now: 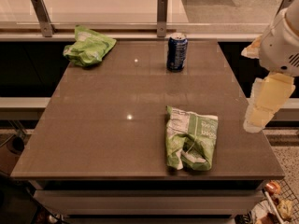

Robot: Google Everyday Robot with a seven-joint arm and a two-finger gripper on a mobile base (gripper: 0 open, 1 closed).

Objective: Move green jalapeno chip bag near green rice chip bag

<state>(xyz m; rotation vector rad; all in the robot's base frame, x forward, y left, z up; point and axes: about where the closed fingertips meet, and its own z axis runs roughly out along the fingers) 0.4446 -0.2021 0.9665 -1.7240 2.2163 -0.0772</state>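
A wrinkly green-and-white jalapeno chip bag with fine printed text (pixel 190 139) lies flat near the front right of a brown-grey, glossy tabletop (pixel 107 143). A wrinkly, bright lime-green rice chip bag (pixel 88 46) lies at the far left corner, well apart from it. A dark blue drink can (pixel 177 52) stands upright near the far edge, between the two. The robot's pale, cream-coloured gripper (pixel 256 120) hangs beyond the table's right edge, near the jalapeno bag but not touching it. It is open.
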